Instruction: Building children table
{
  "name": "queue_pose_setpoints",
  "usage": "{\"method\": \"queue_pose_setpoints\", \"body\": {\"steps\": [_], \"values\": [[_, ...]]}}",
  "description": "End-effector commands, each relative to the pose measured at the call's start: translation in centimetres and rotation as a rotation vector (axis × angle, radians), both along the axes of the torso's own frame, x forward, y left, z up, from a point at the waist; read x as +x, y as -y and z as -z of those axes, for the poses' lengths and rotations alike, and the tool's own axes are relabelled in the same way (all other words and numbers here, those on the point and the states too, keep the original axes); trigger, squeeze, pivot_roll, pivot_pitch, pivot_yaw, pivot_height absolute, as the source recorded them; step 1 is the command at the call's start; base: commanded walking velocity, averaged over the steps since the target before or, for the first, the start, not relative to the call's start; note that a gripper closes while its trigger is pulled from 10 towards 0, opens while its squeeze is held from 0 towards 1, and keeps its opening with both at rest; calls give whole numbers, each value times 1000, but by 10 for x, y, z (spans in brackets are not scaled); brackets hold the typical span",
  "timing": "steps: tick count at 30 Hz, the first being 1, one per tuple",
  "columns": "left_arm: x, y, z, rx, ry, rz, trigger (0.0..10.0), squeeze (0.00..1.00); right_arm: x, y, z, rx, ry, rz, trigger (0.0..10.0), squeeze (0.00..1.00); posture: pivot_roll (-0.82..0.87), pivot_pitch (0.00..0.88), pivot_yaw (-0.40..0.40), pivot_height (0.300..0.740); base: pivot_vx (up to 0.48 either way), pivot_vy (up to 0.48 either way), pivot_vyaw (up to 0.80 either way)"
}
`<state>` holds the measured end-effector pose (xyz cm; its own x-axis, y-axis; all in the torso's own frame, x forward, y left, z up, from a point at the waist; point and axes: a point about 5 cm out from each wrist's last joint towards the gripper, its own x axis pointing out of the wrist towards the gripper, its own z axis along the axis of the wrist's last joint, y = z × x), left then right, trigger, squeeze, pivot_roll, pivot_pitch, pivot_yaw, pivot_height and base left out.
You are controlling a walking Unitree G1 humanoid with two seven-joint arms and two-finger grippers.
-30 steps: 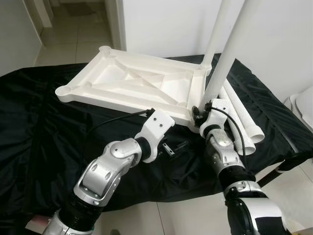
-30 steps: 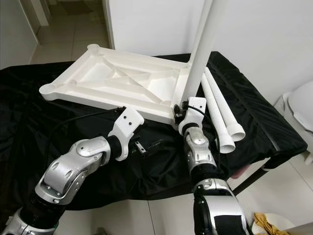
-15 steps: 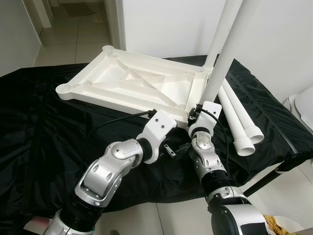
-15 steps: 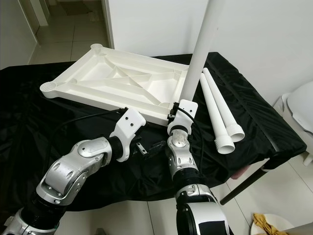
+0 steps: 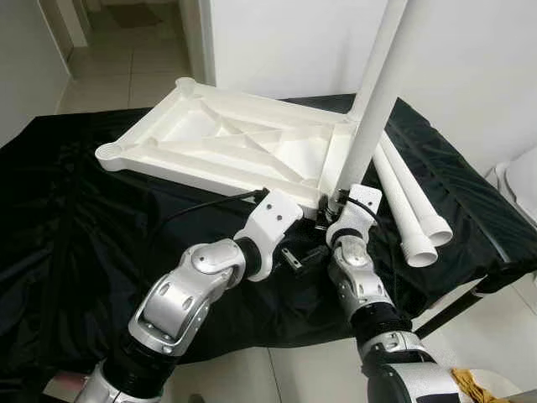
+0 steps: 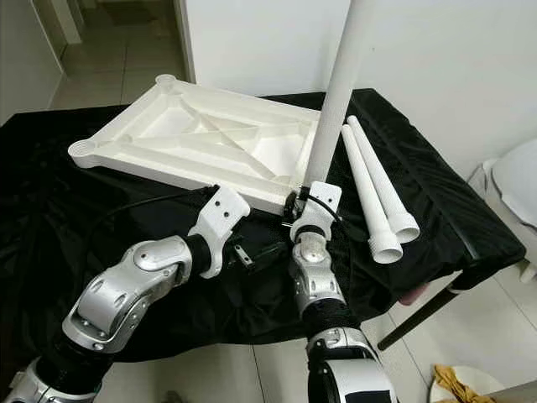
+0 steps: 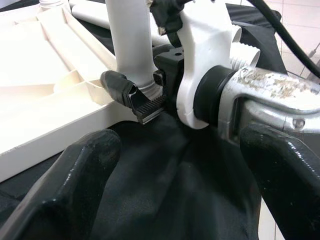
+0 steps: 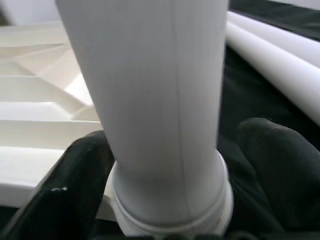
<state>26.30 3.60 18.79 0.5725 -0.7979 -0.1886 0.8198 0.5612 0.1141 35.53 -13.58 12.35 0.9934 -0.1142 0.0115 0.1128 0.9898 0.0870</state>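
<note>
The long white plastic tube leg (image 5: 379, 80) stands near upright with its collared lower end at the near right corner socket of the upturned white ribbed plastic tabletop (image 5: 226, 138), which lies underside up on the black cloth covered table (image 5: 67, 218). Compared with a second ago the leg's foot has moved in from the right, off the outer side of the corner and onto the corner itself, and the tube leans less; half a second ago it was already close, now its base sits tight against the tabletop rim. The right gripper (image 7: 142, 92) has travelled inward with it and is open around the tube just above the collar, its black ribbed fingers (image 7: 120, 87) on either side of the white wall, as the right wrist view also shows with dark pads flanking the tube. The left gripper (image 5: 295, 256) hovers just beside the right wrist, low over the cloth, fingers spread wide and holding nothing; it has barely shifted. Two more white tube legs (image 6: 373, 197) lie side by side on the cloth to the right of the tabletop, untouched. Judgement: the leg is now lined up for seating, so the step in hand is pushing or twisting it into the socket; whether it is already engaged cannot be told. Two sockets remain empty, so the build is early.
</note>
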Motion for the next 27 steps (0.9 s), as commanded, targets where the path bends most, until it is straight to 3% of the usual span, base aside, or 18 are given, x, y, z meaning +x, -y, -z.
{"method": "queue_pose_setpoints", "body": {"steps": [1,7,8,10,18,23,27], "values": [[-2,2,-1,-1,7,8,10000,0,0,3,-2,16,21,-32,10000,1000,-53,0,-21,740,0,0,0],[-1,1,-2,-1,9,4,10000,0,4,24,-12,-20,58,-118,10000,1000,-51,5,-24,740,0,0,0],[0,0,-2,-1,11,-4,10000,0,6,31,-14,-51,57,-156,10000,0,-53,14,-23,740,0,0,0],[0,-1,-2,-1,11,-9,10000,0,7,35,-15,-71,54,-179,10000,0,-52,16,-24,740,0,0,0],[0,-3,-3,-4,11,-24,10000,0,9,34,-20,-178,41,-539,10000,0,-38,41,-15,740,0,0,0],[0,-5,-3,-3,10,-27,10000,0,9,33,-22,-175,36,-625,10000,0,-37,43,-10,740,0,0,0],[1,-6,-4,1,10,-29,10000,0,10,32,-29,-177,45,-769,10000,0,-35,45,-1,740,0,0,0]]}}
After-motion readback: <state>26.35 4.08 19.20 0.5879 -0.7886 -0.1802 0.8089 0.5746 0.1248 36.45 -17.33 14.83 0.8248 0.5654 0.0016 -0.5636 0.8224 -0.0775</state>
